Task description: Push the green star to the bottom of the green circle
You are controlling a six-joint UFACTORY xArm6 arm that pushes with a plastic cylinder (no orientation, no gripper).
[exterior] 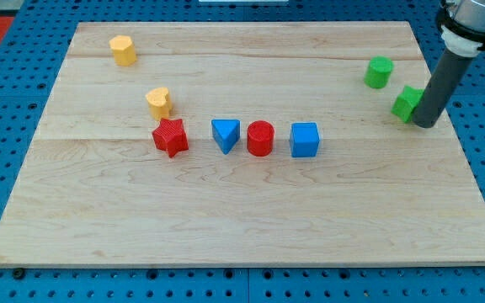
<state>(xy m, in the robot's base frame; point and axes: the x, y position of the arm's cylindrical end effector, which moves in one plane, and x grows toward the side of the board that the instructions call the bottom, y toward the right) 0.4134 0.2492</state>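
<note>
The green circle [379,72] stands near the view's top right of the wooden board [242,210]. The green star [407,103] lies just below and to the right of it, partly hidden by my rod. My tip [425,124] rests on the board touching the star's right side, slightly lower than the star.
A row sits mid-board: red star [170,137], blue triangle [225,135], red circle [260,138], blue cube [305,140]. A yellow heart [158,103] lies above the red star. A yellow hexagon [123,50] sits at the top left. The board's right edge is close to my tip.
</note>
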